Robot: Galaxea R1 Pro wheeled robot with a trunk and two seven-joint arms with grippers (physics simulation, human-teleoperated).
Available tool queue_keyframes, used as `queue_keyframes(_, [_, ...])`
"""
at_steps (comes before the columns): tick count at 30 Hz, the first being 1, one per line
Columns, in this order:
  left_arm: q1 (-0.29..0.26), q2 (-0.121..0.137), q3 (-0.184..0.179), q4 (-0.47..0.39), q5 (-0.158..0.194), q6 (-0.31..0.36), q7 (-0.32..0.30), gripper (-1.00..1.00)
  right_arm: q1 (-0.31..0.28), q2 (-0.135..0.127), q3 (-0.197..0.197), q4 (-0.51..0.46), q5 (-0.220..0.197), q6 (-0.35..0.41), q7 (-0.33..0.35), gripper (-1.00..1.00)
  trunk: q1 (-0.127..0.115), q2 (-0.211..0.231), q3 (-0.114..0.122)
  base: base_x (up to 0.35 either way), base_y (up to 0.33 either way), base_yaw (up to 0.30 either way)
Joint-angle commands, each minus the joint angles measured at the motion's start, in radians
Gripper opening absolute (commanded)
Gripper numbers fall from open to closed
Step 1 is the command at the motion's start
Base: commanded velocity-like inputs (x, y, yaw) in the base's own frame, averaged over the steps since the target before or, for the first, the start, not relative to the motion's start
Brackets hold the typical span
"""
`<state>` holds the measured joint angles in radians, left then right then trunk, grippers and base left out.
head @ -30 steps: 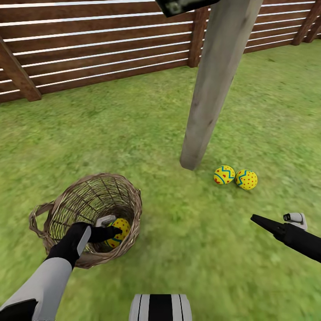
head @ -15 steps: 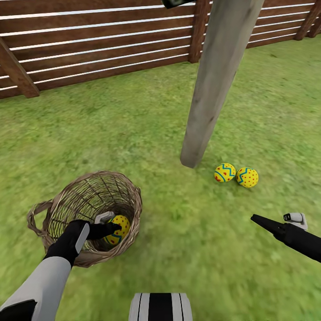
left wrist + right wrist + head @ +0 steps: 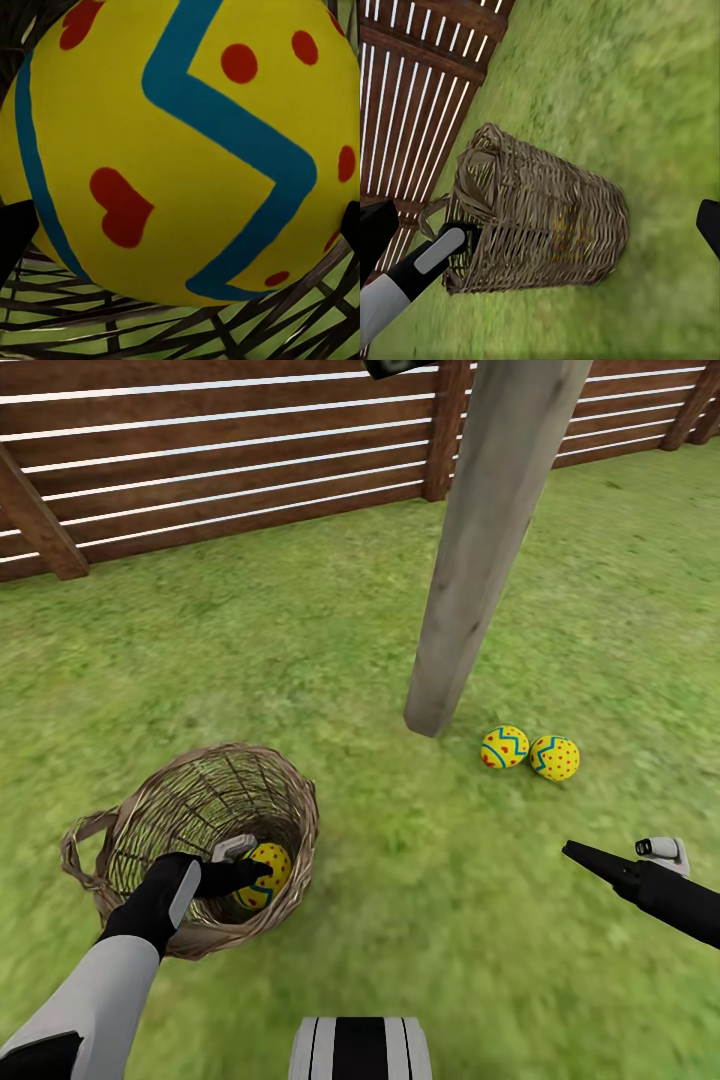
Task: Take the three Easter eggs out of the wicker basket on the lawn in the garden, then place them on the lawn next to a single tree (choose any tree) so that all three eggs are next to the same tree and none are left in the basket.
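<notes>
- The wicker basket (image 3: 200, 840) is sitting on the lawn (image 3: 300, 650) at the left, exactly where it was half a second ago; since a second ago the whole view has slid slightly, which is the camera's doing.
- The left gripper (image 3: 262, 872) is still reaching into the basket, its fingertips lying at either side of the third egg (image 3: 262, 875); I cannot tell whether they are pressing it.
- The tree (image 3: 480, 550) is standing mid-view, with two eggs (image 3: 503, 747) (image 3: 554, 757) lying unmoved on the grass just beside its base.
- The right gripper (image 3: 625, 857) is hovering spread and empty, unchanged.
- No writing is readable.
</notes>
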<state>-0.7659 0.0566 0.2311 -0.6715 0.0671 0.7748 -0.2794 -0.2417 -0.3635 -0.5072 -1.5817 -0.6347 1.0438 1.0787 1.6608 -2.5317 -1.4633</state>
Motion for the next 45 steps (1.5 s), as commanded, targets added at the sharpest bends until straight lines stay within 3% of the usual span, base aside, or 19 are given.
queue_keyframes(1, [0.000,0.000,0.004,0.038,-0.038,-0.023,0.006,1.00,-0.001,0.000,-0.001,0.000,0.003,0.003,0.004,1.00,0.000,0.000,-0.001,0.000,0.000,0.000])
queue_keyframes(18, [0.000,0.000,0.005,0.035,-0.038,-0.025,0.005,1.00,-0.001,0.000,-0.004,0.000,0.003,0.003,0.005,1.00,0.000,0.000,-0.001,0.000,0.000,0.000])
queue_keyframes(19, [0.001,0.000,0.005,0.035,-0.038,-0.030,0.006,-1.00,-0.001,0.000,-0.004,0.000,0.003,0.003,0.006,1.00,0.000,0.000,-0.001,0.000,0.000,0.000])
queue_keyframes(43, [0.001,0.000,0.005,0.038,-0.038,-0.045,0.006,-1.00,-0.001,0.000,-0.002,0.000,0.003,0.003,0.006,1.00,0.000,0.000,-0.001,0.000,0.000,0.000])
queue_keyframes(45, [0.001,0.000,0.005,0.037,-0.038,-0.045,0.006,-1.00,-0.001,0.000,-0.002,0.000,0.003,0.003,0.006,1.00,-0.001,0.000,0.007,0.000,0.000,0.000])
